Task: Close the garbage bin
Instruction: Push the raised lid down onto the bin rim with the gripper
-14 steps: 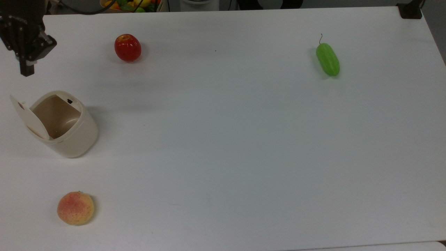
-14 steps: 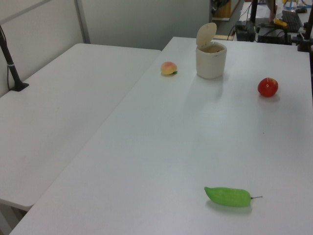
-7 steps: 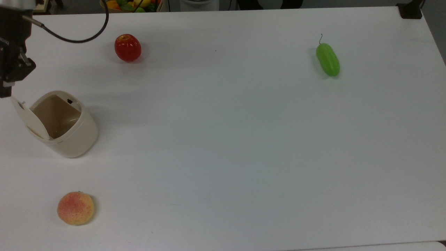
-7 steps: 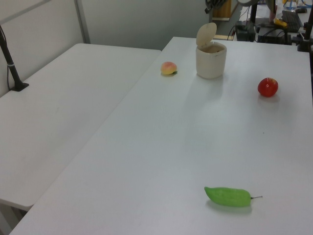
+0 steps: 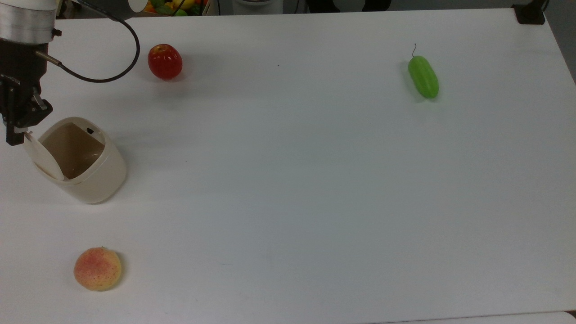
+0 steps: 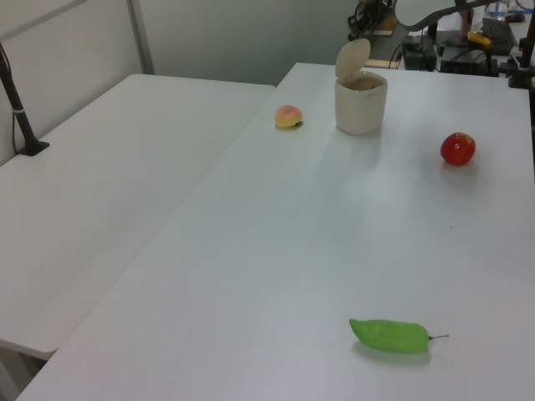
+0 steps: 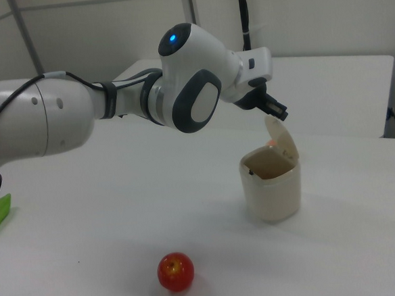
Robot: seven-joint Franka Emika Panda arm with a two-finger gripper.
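Cream-beige plastic garbage bin (image 5: 85, 166) lid (image 7: 281, 137) upright, unclosed; black two-finger gripper (image 5: 14, 137) at lid's top edge, fingers shut.

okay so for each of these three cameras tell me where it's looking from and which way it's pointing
Top view: overhead, looking down on the white table; the tool sits at the garbage bin's raised lid.
Left view: low at the cucumber end, facing along the table toward the bin; a bit of arm shows behind it.
Right view: the opposite side, near the apple, facing the bin; the arm reaches across.
All three share the bin and apple.
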